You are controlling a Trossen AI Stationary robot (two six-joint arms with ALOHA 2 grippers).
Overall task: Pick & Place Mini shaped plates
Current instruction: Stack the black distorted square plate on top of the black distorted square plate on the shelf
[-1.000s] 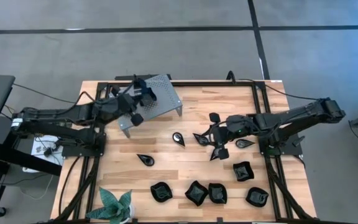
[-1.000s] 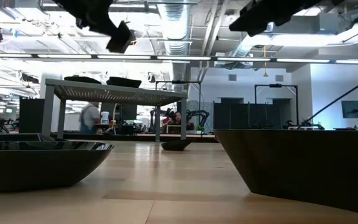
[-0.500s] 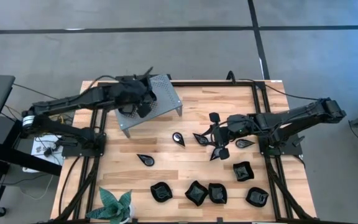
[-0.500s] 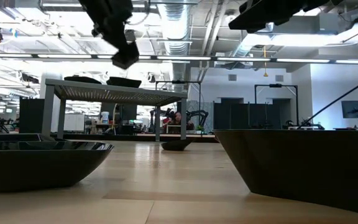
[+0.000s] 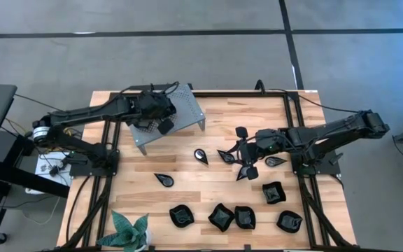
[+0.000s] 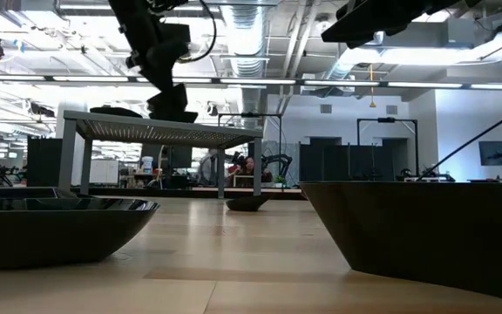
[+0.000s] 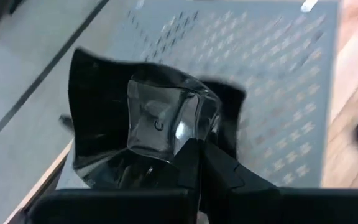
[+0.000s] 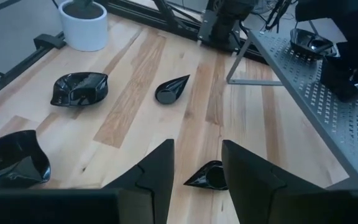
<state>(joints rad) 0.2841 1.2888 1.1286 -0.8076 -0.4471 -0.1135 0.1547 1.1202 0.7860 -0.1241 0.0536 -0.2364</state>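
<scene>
One squarish plate (image 7: pixel 142 134) sits clamped in my left gripper (image 5: pixel 161 120) above the grey stand (image 5: pixel 187 105); beside the stand, my right gripper (image 5: pixel 243 151) waits, fingers apart.

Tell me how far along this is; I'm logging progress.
Two plates already sit on the grey stand. The left gripper holds a squarish plate over the stand. About nine plates remain on the table, near the open right gripper.
</scene>
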